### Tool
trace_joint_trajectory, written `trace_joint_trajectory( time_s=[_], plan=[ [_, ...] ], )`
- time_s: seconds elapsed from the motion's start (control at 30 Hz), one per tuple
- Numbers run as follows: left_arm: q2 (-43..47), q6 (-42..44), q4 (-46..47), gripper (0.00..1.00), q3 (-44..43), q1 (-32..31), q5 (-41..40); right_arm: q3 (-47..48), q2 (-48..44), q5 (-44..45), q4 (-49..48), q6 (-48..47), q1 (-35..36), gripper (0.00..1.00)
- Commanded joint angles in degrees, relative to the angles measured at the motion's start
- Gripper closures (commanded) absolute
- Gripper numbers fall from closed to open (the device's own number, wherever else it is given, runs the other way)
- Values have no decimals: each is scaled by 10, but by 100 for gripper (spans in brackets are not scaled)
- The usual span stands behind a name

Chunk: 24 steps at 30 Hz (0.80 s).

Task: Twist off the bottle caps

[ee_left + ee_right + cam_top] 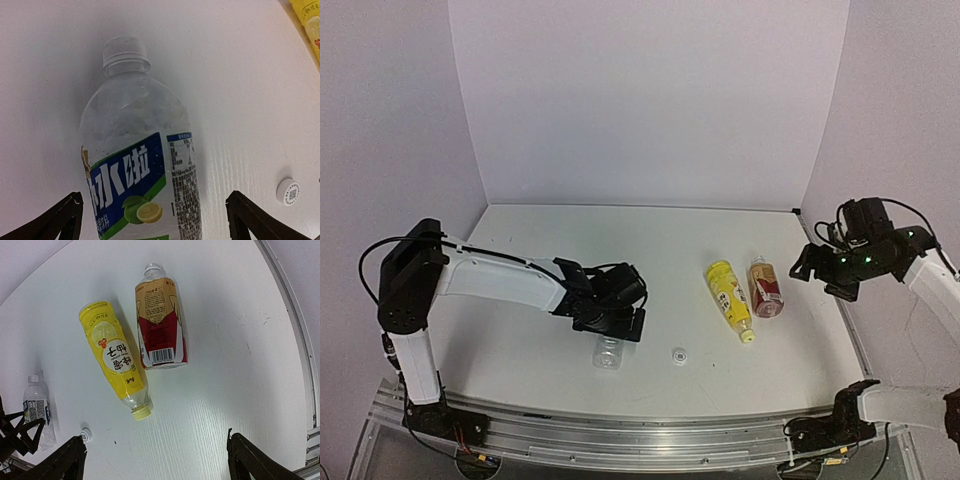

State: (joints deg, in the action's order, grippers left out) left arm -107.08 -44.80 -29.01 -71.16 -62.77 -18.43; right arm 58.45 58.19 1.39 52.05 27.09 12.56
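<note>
The clear bottle [135, 165] with a blue-white label lies on the table, its white cap [124, 50] on and pointing away from my left wrist. My left gripper [155, 222] hangs over it, open, with the fingers wide on either side and not touching. From above, the clear bottle [608, 352] shows just below the left gripper [617, 318]. The yellow bottle [114, 357] lies with its yellow cap [141, 413] on. Beside it lies the amber bottle [159, 325], whose neck shows no cap. My right gripper [155, 462] is open and high over bare table.
A loose white cap [679, 355] lies on the table between the clear bottle and the yellow bottle [729, 297]. The table's raised metal edge [295, 355] runs along the right side. White walls close in the back and sides.
</note>
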Motion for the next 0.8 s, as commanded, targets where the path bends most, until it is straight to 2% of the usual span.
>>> trace_joint_trajectory(
  time_s=[0.0,0.13,0.23,0.37,0.53,0.63,0.77],
  plan=[
    [-45,-9,-67,0,-55,5,-38,-14,-4,-9,-18,14,2,6],
    [-72,-17,-95,1,-75,7,-53,-18,-4,-9,-17,14,2,6],
    [-72,-17,-83,8,-68,13,-46,-18,-9,-10,-17,13,2,6],
    [-63,-6,-58,22,-52,17,-41,-18,-14,-14,-17,12,3,6],
    [-40,22,-23,39,-32,19,-37,-15,-26,-57,-18,8,2,7],
    [-10,42,9,41,-10,19,-48,-12,-35,-91,-20,13,2,5],
    [59,95,75,48,34,19,-52,-12,-35,-179,-46,36,3,4]
  ],
)
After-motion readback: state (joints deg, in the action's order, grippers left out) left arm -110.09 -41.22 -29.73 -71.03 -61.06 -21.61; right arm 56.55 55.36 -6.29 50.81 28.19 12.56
